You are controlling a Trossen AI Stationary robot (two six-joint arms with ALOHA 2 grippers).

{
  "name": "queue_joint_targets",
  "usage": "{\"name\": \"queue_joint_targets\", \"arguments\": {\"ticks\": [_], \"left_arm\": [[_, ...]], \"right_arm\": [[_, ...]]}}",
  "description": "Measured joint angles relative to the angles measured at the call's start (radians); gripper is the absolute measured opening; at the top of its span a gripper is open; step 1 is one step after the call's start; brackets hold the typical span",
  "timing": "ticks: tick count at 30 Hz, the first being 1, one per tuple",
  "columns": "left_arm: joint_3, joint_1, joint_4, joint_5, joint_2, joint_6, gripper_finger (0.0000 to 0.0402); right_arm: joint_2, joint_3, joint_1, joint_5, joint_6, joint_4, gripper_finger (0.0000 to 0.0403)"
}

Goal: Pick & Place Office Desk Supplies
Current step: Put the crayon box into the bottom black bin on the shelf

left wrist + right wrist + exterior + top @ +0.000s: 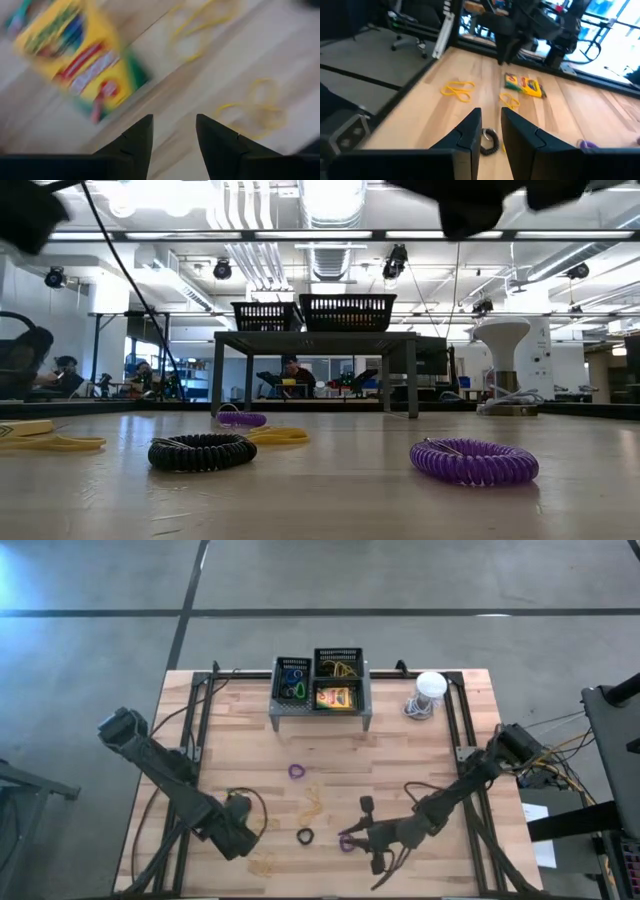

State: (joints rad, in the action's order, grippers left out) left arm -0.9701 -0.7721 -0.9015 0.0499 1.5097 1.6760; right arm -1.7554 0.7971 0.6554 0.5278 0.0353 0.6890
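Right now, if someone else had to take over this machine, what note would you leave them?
Left gripper: open and empty, over the table's front left, beside a loose crayon box.
Right gripper: at the front middle, facing the black loop, with the front purple loop beside it.
Done: the rack holds a boxed crayon set, blue and green loops and stored rubber bands.
Left: the loose crayon box, the black loop, the front purple loop, the far purple loop and three rubber band piles.
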Motion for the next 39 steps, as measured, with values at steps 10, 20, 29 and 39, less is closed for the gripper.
{"name": "queue_joint_targets", "arguments": {"ticks": [10,20,29,39], "left_arm": [[0.091,-0.037,-0.117,-0.088,-0.003,0.310,0.0068],[0.260,-0.011,-0.014,0.021,-0.006,0.348,0.0005],[0.327,0.003,0.165,0.274,-0.006,0.208,0.0006],[0.396,0.084,0.894,0.656,0.095,-0.291,0.0006]], "right_arm": [[-0.029,0.003,-0.025,0.000,-0.056,-0.002,0.0071],[-0.029,0.002,-0.025,-0.001,-0.089,0.001,0.0064],[-0.029,0.021,-0.027,-0.004,-0.089,0.010,0.0064],[-0.029,0.035,-0.038,-0.004,-0.088,0.011,0.0060]]}}
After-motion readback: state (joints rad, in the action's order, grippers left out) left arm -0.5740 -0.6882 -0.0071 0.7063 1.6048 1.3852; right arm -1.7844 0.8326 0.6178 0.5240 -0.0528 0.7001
